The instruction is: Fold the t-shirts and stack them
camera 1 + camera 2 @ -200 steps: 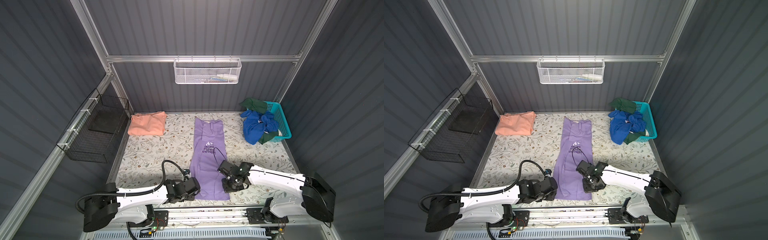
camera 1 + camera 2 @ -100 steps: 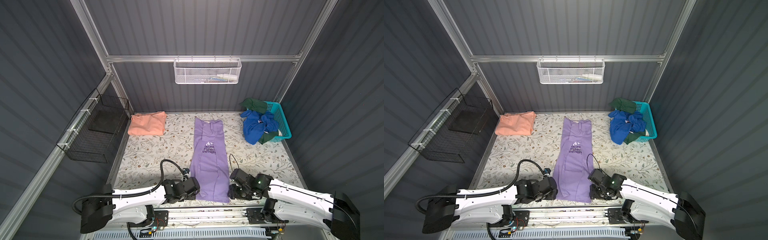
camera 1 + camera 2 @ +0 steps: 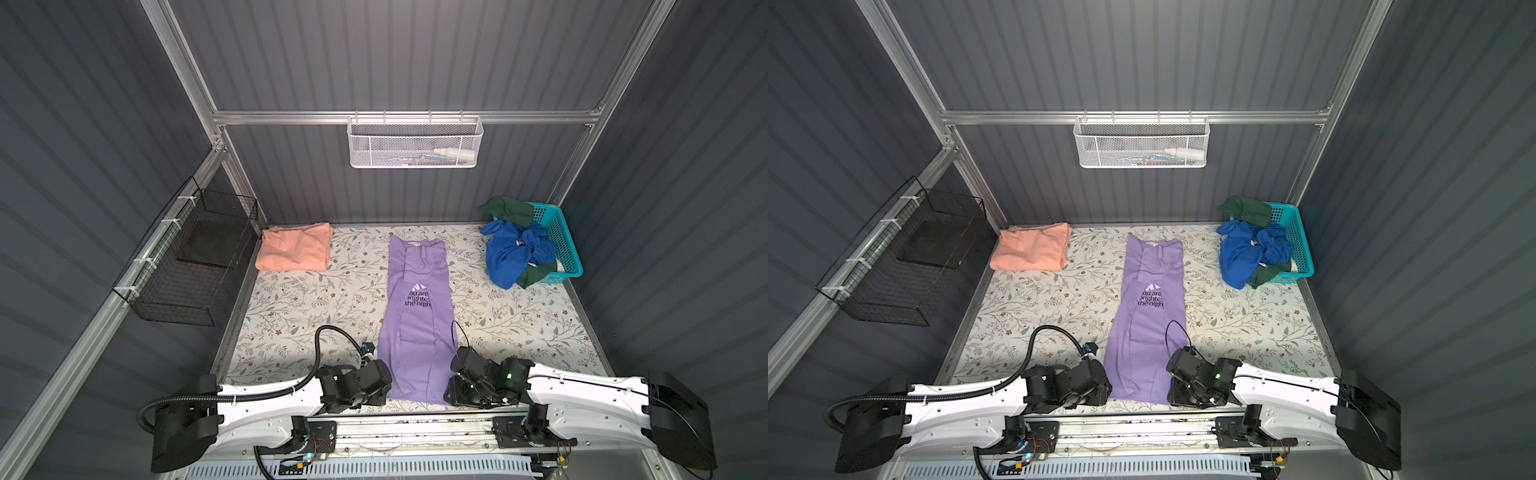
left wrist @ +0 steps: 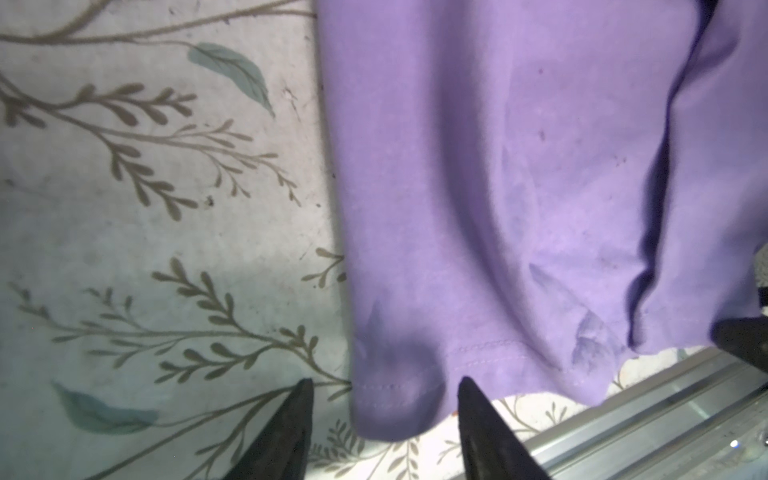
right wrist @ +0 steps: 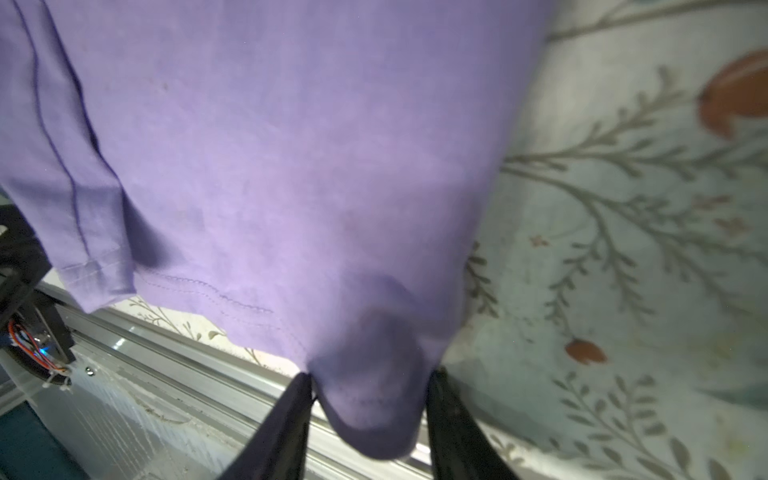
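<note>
Left gripper (image 4: 384,384) stands released, its fingers straddling the near-left hem corner of the lavender t-shirt (image 3: 417,332) with a gap on one side. Right gripper (image 5: 370,374) likewise has its jaws apart around the near-right hem corner; the cloth there touches both fingers but is not pinched flat. Around them, an aluminium rail (image 4: 644,407) borders the near edge of the floral table (image 3: 311,311). A turquoise basket (image 3: 561,237) occupies the far right corner, with blue (image 3: 509,257) and green garments (image 3: 507,210) spilling over its rim. The chest print shows "you are", "brightes" and "the nigh", cut off by a fold. The lavender shirt lies mid-table as a long narrow strip, sleeves folded in, collar toward the far edge. The salmon t-shirt (image 3: 295,249) sits folded in the far left corner.
</note>
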{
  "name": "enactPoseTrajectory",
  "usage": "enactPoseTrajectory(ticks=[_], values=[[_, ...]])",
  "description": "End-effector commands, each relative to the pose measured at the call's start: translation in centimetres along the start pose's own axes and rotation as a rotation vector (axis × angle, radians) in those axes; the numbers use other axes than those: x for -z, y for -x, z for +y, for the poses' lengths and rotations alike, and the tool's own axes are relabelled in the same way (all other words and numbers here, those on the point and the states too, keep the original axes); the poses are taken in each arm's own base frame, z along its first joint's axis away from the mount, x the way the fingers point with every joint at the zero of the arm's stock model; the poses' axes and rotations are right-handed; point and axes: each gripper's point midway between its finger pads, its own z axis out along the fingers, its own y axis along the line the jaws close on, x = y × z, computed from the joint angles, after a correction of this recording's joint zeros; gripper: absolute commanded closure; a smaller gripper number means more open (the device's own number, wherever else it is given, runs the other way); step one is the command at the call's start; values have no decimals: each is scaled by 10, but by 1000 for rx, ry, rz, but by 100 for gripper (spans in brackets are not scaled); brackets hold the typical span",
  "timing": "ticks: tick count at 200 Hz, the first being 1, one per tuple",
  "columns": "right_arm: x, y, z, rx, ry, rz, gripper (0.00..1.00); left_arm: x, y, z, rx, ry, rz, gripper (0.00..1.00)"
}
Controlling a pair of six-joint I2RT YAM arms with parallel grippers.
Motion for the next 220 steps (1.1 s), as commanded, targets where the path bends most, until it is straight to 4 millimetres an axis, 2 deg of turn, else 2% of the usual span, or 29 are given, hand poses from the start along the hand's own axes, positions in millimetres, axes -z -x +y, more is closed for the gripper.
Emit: enactPoseTrajectory(ticks=[1,25,38,44,57,89,129,154,187,220], values=[[-5,1,-2,-20,-10,-13,66,-10,-9,-1,-20,-13,30,52],[-2,3,-2,-23,-6,-33,82,-21,-11,-9,-34,-35,42,69],[0,5,-2,-26,-5,-44,92,-24,-10,-14,-49,-34,53,92],[2,5,-2,-27,-4,-50,95,-24,-9,-16,-57,-29,60,100],[7,6,-2,-27,1,-61,100,-22,-8,-23,-70,-38,66,100],[20,7,3,-24,33,-79,100,-3,5,-45,-86,-110,33,100],[36,11,8,1,63,-115,100,23,19,-56,-90,-169,-32,100],[43,16,13,16,84,-146,100,26,25,-59,-102,-162,-48,100],[50,22,21,24,127,-188,100,27,35,-75,-91,-182,-66,100],[56,31,22,40,132,-239,100,35,53,-81,-95,-160,-131,100]])
